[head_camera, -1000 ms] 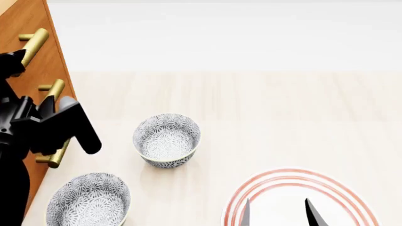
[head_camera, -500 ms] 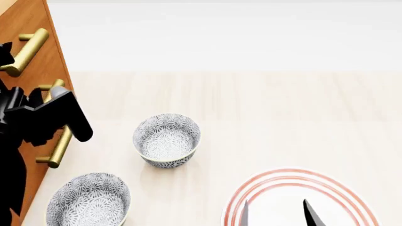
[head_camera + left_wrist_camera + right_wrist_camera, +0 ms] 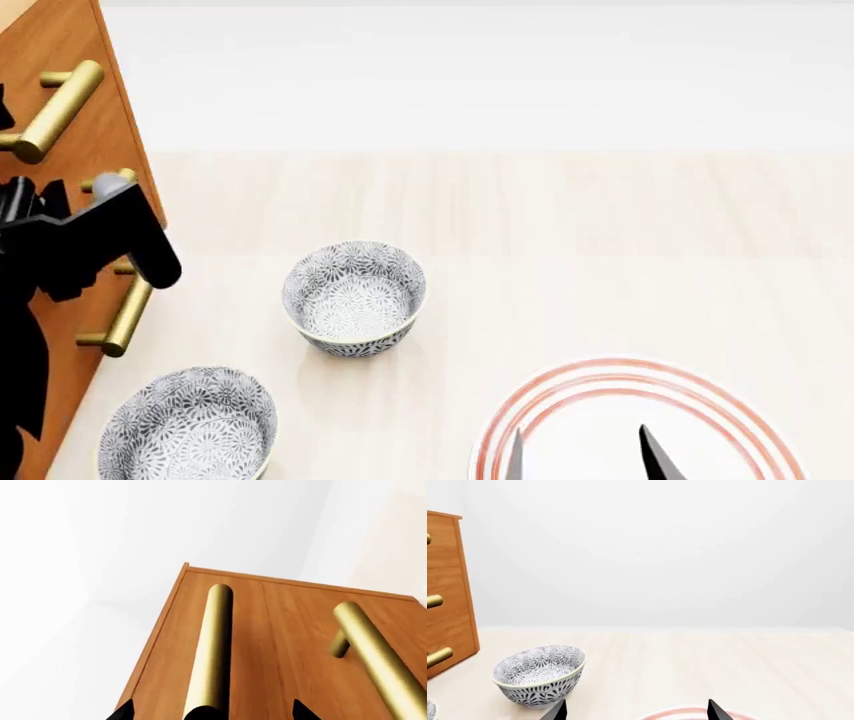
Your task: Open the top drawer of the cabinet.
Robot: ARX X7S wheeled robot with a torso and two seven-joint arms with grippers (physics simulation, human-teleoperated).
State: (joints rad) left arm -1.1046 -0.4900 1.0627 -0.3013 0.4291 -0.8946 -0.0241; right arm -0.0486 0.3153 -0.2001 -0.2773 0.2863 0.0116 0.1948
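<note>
Wrist view: fingers (image 3: 125,711) straddle handle (image 3: 210,655).

No readable text, labels, brands, numbers or signs on any surface, in any view

My left gripper (image 3: 208,711) stood spread around a brass handle (image 3: 212,650) on the cabinet (image 3: 51,60), wood close behind, a second handle (image 3: 377,652) just beside; two patterned bowls (image 3: 354,297) (image 3: 190,424) sat near the cabinet's foot; my right gripper (image 3: 581,455) hung over the red-ringed plate (image 3: 747,420); bare table (image 3: 587,210) lay open beyond.
</note>
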